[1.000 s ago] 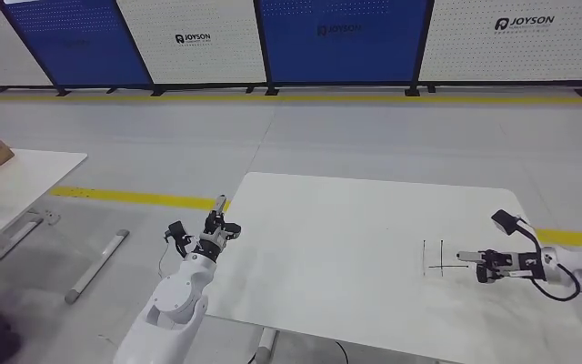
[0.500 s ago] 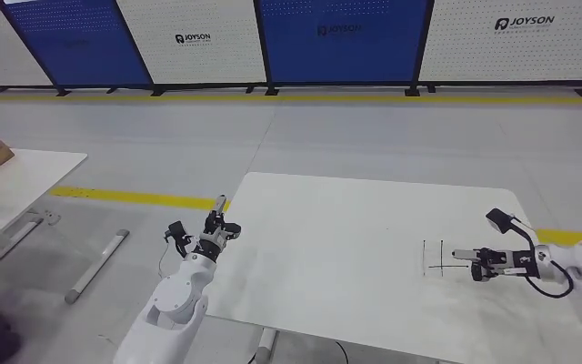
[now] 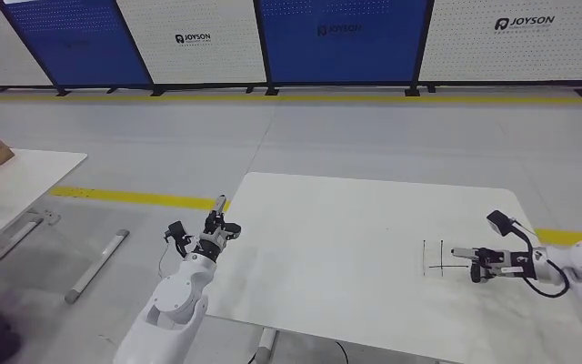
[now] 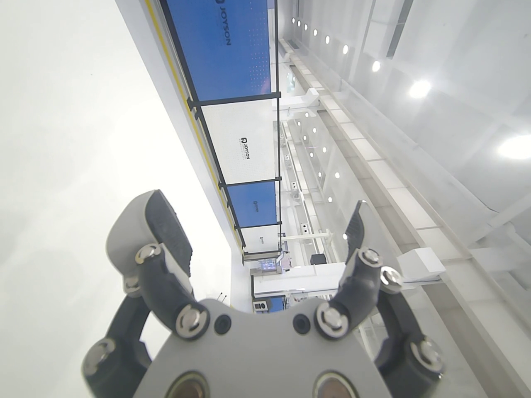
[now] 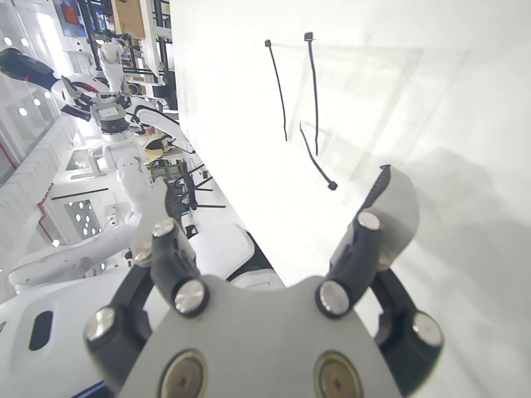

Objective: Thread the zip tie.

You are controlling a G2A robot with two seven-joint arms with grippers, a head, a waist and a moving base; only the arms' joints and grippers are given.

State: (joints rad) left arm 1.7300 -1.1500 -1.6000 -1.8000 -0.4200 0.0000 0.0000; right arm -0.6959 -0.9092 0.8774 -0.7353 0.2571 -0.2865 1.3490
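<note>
While zip ties [image 5: 314,97] lay loose near right edge of counter [image 3: 346,255], I saw right gripper [image 5: 269,184] and left gripper [image 4: 259,205] spread wide, empty; I judged threading unstarted.

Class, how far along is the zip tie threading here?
Nothing threaded yet: three zip ties lie loose on the table. In hand: the open right tool is near them, empty; the left tool is open, far off. Left: grasping a tie, threading it.

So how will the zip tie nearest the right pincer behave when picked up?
Probably floppy: the zip tie is a thin strip lying curved, so it may droop from the right pincer. Likely very light; a nudge could slide it across the smooth table. Lying flat, it may be awkward to pinch.
</note>
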